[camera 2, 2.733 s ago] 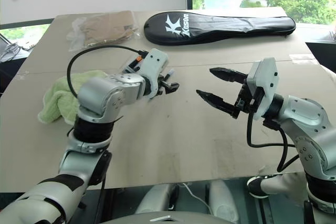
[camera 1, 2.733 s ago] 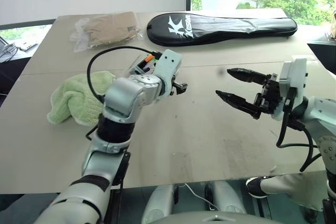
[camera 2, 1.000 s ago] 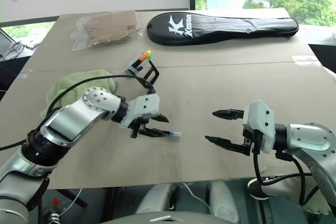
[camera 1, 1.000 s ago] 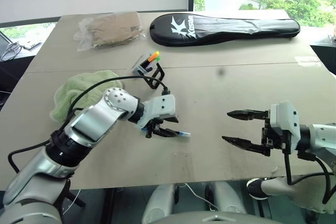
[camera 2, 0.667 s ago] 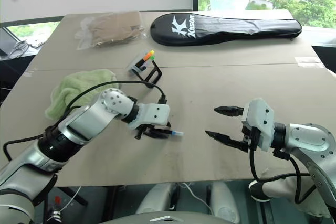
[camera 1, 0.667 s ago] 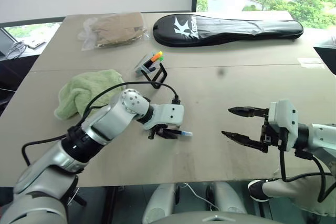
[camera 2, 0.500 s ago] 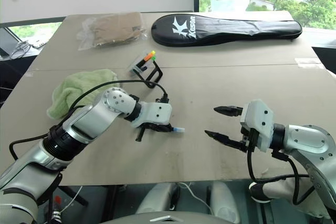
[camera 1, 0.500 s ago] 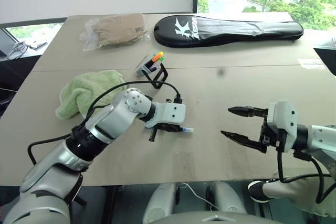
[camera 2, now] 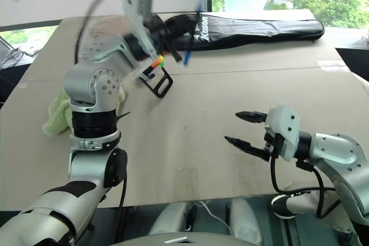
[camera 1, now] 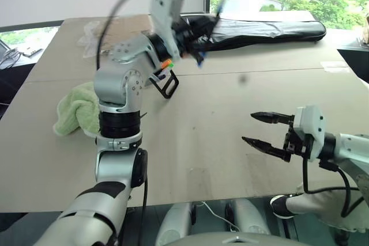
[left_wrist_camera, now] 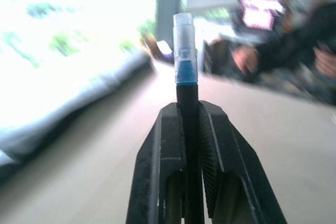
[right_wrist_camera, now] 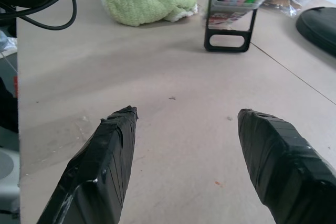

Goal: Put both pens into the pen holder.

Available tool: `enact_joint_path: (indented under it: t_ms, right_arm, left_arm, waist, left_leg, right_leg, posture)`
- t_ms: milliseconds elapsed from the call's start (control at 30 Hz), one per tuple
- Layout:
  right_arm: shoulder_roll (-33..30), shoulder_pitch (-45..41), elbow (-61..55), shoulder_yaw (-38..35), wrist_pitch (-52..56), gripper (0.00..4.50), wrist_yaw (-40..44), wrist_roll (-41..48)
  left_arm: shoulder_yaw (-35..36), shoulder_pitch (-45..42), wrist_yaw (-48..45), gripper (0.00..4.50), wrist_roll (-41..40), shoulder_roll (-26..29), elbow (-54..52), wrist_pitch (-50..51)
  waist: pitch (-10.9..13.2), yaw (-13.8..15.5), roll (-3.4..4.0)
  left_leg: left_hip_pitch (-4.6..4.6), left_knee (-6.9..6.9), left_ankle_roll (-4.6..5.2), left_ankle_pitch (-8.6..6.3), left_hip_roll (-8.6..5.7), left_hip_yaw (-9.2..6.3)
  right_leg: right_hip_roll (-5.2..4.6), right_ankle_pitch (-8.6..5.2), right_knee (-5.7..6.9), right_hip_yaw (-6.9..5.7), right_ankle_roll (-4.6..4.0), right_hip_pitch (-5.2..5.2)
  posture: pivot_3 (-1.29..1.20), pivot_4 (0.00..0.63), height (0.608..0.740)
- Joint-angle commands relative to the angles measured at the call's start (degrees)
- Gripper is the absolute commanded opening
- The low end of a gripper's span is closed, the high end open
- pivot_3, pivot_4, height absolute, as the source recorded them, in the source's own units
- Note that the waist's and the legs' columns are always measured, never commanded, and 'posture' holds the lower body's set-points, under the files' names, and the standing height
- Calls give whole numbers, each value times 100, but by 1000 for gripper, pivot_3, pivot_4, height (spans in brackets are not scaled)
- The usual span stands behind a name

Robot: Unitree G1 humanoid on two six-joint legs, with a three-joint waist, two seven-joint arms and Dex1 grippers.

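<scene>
The left pincer (left_wrist_camera: 191,145) is clamped on a slim black-barrelled pen with a blue band and a pale clear cap (left_wrist_camera: 185,72), holding it aloft above the far part of the beige tabletop (camera 1: 219,142). Its target, the small black open-frame pen holder with clear plastic parts (camera 1: 165,79), stands below and toward seven o'clock of the lifted pen; an orange tip and a green one already poke out of its top. The right pincer (camera 1: 266,132) hovers at about four o'clock of the tabletop, its two black fingers spread wide with nothing between them.

The risk, as I judge it, lies in the drop: the holder looks light and narrow, so a pen coming in off-angle could catch the rim, tip the frame over, or skid away across the tabletop. The grip sits near the middle of the barrel, so the pen might also pivot as it lowers.

The long black racket bag (camera 1: 277,27) at twelve o'clock carries white lettering, which the raised arm partly covers here.
</scene>
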Motion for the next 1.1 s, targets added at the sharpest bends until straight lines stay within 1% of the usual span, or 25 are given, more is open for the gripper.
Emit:
enact_joint_path:
  t_ms: [33, 100, 167, 300, 433, 533, 633, 800, 933, 1000, 1033, 1100]
  right_arm:
    - [104, -341, 102, 60, -133, 3271, 140, 162]
    - [197, -500, 160, -14, -155, 3271, 193, 325]
    - [281, -579, 187, -81, -176, 3271, 219, 457]
    - [569, -1043, 206, -529, -59, 3271, -149, 1217]
    - [581, -1218, 167, -592, -11, 3271, -285, 1340]
    - [525, -1265, 147, -614, 33, 3271, -347, 1372]
    - [472, -1251, 108, -605, 58, 3271, -389, 1358]
    - [435, -1169, 36, -585, 77, 3271, -468, 1375]
    - [433, -1172, 41, -558, 93, 3271, -494, 1369]
    - [440, -1188, 59, -533, 98, 3271, -490, 1351]
    - [436, -1191, 70, -520, 99, 3271, -475, 1337]
    - [427, -1190, 91, -513, 103, 3271, -454, 1326]
  left_arm:
    - [-488, 330, 692, 44, 1348, 331, 163, -2430]
    - [-667, 572, 948, 44, 1790, 453, 470, -3433]
    - [-686, 638, 1060, 44, 1855, 471, 715, -3925]
    - [-755, 869, 1298, 44, 2203, 709, 1645, -5125]
    - [-786, 909, 1256, 44, 2187, 854, 2520, -6038]
    - [-761, 868, 1027, 44, 1908, 842, 3055, -6360]
    - [-775, 871, 833, 44, 1700, 807, 3302, -6561]
    - [-801, 972, 807, 44, 1720, 836, 3370, -6776]
    - [-712, 1112, 1048, 44, 1924, 1008, 3621, -6809]
    - [-695, 1158, 1097, 917, 1934, 1081, 3710, -6902]
    - [-683, 1179, 1092, 1102, 1891, 1103, 3690, -6916]
    - [-681, 1230, 1056, 1897, 1799, 1126, 3573, -6931]
  waist:
    - [0, 5, 0]
    - [0, 38, 0]
    - [0, 94, 0]
    - [1, 153, -2]
    - [0, 154, -2]
    - [0, 154, -2]
    - [0, 144, -2]
    - [0, 129, -2]
    - [-1, 111, -1]
    - [-1, 92, -1]
    - [-1, 76, -1]
    - [-1, 65, -1]
  left_leg:
    - [2, -2, 0, 0, 1, 0]
    - [6, -4, 0, 0, 2, 0]
    - [5, -2, 0, 0, 0, -3]
    - [-24, 4, -1, 0, -3, -7]
    - [-25, 1, -1, 0, -4, -7]
    - [-27, 1, -1, 0, -5, -10]
    - [-29, 2, 0, 0, -6, -10]
    - [-29, 1, -1, 0, -6, -11]
    - [-29, 2, 0, 0, -6, -10]
    - [-28, 2, 0, 0, -6, -11]
    - [-28, 2, -1, 0, -6, -11]
    - [-29, 2, -1, 0, -6, -12]
  right_leg:
    - [1, 0, 0, 0, 0, 1]
    - [0, 0, 1, 3, 0, -1]
    - [-3, 1, -1, 3, 0, -2]
    - [-4, 1, 5, 1, 0, -33]
    - [-5, 1, 4, -2, 0, -35]
    - [-6, 1, 5, -5, 0, -35]
    - [-8, 1, 5, -5, 0, -36]
    - [-6, 1, 7, -5, 0, -37]
    - [-6, 1, 10, -5, 0, -37]
    - [-5, 1, 12, -5, 0, -37]
    - [-5, 1, 12, -5, 0, -38]
    - [-5, 1, 11, -6, 1, -39]
  posture:
    - [0, 150, 740]
    - [0, 150, 740]
    - [0, 150, 740]
    - [0, 150, 740]
    - [0, 150, 740]
    - [0, 150, 740]
    - [0, 150, 740]
    - [0, 150, 740]
    - [0, 150, 740]
    - [0, 150, 740]
    - [0, 150, 740]
    - [0, 150, 740]
